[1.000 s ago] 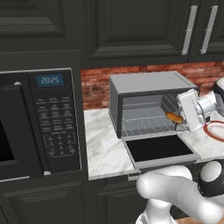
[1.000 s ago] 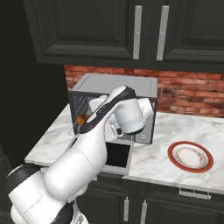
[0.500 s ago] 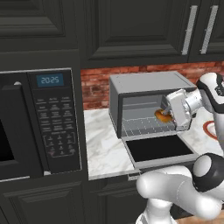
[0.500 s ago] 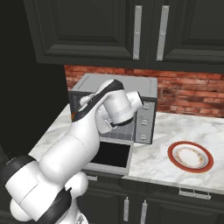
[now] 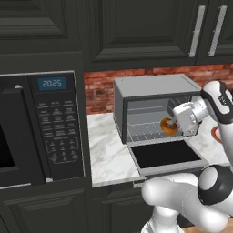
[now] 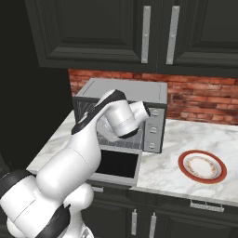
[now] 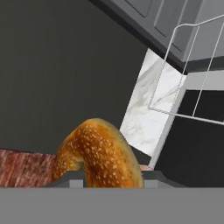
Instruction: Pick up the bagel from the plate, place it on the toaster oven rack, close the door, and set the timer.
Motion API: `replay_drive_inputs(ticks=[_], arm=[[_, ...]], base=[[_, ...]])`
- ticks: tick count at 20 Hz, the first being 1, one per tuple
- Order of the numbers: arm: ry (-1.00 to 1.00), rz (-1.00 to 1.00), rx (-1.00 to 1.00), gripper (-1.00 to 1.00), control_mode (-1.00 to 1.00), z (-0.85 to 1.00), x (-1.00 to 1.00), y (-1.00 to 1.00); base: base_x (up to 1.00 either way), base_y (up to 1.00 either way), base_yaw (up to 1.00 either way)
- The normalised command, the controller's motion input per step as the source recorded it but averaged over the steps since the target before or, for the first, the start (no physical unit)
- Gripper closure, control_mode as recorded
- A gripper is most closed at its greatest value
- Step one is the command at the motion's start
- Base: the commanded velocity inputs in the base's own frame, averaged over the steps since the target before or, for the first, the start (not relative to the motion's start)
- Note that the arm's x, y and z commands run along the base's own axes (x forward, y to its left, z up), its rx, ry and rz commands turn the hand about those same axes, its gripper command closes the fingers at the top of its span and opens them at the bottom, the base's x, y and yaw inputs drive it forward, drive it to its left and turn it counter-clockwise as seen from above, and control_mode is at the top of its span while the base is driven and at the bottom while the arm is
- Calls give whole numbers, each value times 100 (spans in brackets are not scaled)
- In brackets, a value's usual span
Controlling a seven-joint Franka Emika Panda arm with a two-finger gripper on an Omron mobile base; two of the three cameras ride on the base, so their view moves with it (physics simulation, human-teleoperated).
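— Closest to the base, what?
— Drop-down door [image 5: 164, 154] of the toaster oven [image 5: 154, 88], lying open and flat, dark glass facing up, overhanging the front edge of the marble tabletop [image 5: 107, 154].

— And just beyond the door?
— White arm reaching across in front of the oven mouth from the right. Fingers [image 5: 171, 126] closed on the bagel [image 5: 167, 126], gripping it by one side of the ring. From the hand camera, the bagel [image 7: 98, 155] standing up between the two dark finger tips, golden-brown and speckled.

— Bagel touching the rack?
— No. Held in front of the cavity, above the wire rack [image 5: 145, 132], near the right side of the opening. Thin silver wires of the rack [image 7: 183, 70] visible past the bagel from the hand camera, with marble and the dark door glass below them.

— Over to the right?
— Plate [image 6: 202, 166] with the red-orange rim, flat on the tabletop, well apart from the oven, nothing on it. Three round knobs [image 6: 153, 130] down the oven's right panel, facing front.

— To the left?
— Black built-in microwave [image 5: 41, 127], keypad and lit clock display, door shut.

— Farthest back?
— Red brick wall [image 6: 204, 97] behind the oven, dark cabinets [image 6: 158, 32] with silver bar handles above.
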Motion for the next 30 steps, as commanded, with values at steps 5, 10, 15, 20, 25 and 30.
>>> replay_drive_inputs(ticks=[5,10,15,20,25,30], arm=[[-4,0,-3,100,-100,-20,12,0],[1,0,-1,100,-100,-16,29,0],[3,0,0,100,-100,-15,33,0],[3,0,-2,100,-100,-25,21,0],[0,0,-3,100,-100,-21,3,0],[0,0,-2,100,-100,-14,1,0]], base=[[0,0,0],[0,0,0],[0,0,0],[0,0,0],[0,0,0],[0,0,0]])
